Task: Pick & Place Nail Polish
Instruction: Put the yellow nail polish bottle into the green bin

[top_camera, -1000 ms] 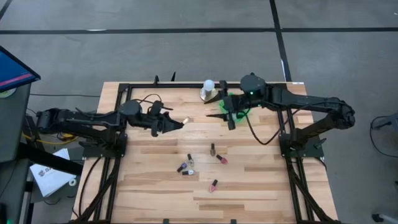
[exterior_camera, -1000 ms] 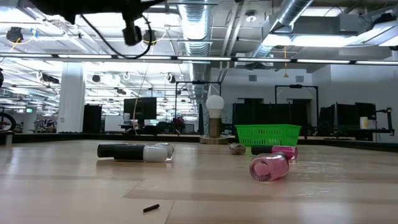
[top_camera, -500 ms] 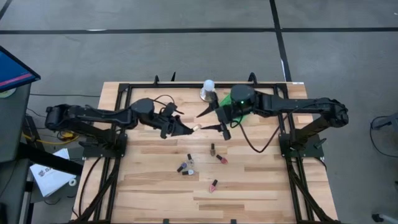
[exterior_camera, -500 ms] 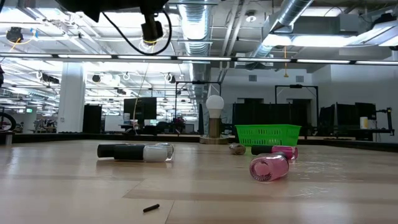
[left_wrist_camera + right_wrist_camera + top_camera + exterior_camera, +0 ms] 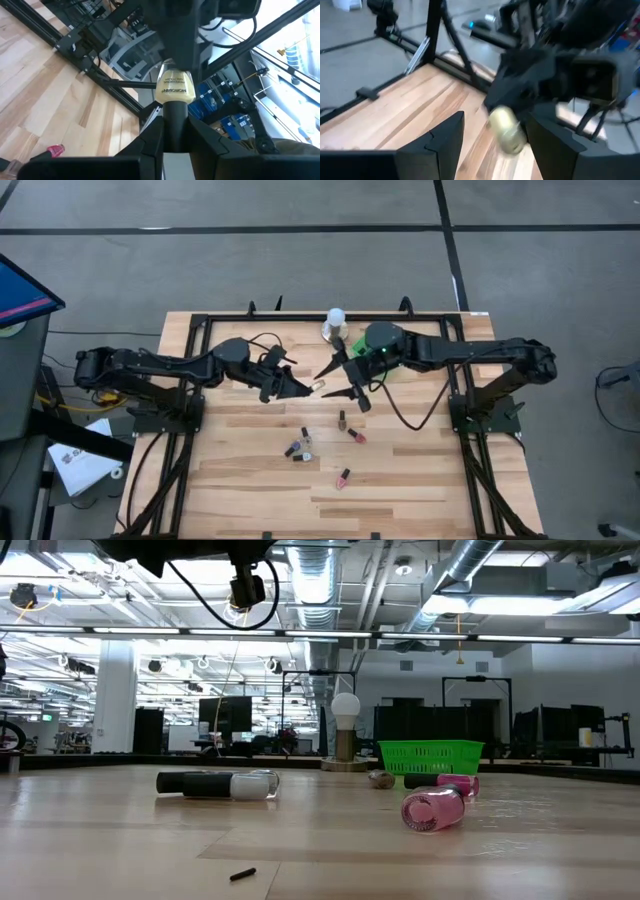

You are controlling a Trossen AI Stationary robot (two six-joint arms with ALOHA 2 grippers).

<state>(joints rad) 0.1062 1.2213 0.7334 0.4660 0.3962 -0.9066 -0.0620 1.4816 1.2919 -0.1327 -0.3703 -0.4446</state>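
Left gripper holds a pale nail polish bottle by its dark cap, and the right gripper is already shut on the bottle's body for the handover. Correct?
Not quite. The left gripper does hold the pale nail polish bottle by its cap, but the right gripper is open: the right wrist view shows its fingers spread on either side of the bottle, not touching it.

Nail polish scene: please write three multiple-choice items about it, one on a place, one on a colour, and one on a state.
1. Where is the pale nail polish bottle?
A. in the basket
B. in the left gripper
C. clamped in the right gripper
2. What colour is the basket?
A. green
B. red
C. blue
3. The right gripper is:
A. shut
B. open
C. out of view

Key: 1 B, its fingers clamp the dark cap; 2 A, the low view shows green mesh; 3 B, its fingers stand apart on either side of the bottle.
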